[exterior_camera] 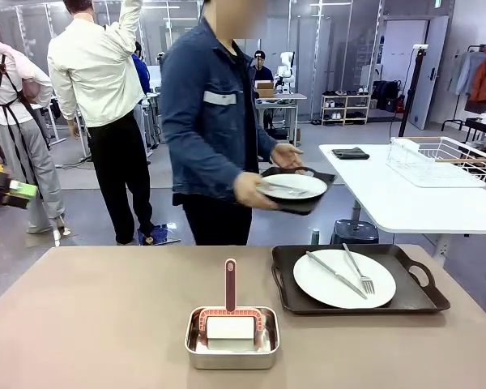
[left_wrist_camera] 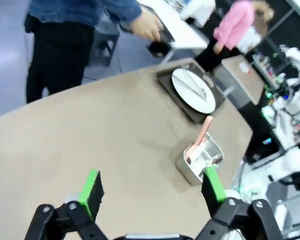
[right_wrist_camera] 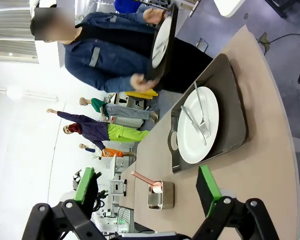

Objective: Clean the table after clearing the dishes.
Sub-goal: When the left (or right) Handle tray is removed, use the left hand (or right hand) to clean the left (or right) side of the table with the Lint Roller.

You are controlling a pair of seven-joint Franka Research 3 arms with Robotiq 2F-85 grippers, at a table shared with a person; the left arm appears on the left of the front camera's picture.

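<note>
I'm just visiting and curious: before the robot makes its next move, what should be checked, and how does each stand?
1. Dishes off the table: not ok; one black tray with plate, knife and fork lies there.
2. Person's hands off the table: ok; they carry another tray beyond the far edge.
3. Left gripper open, empty: ok.
4. Right gripper open, empty: ok.
5. Cleaning tool ready: ok; pink-handled brush sits in the steel pan.
6. Dirt on the table: cannot tell.
</note>
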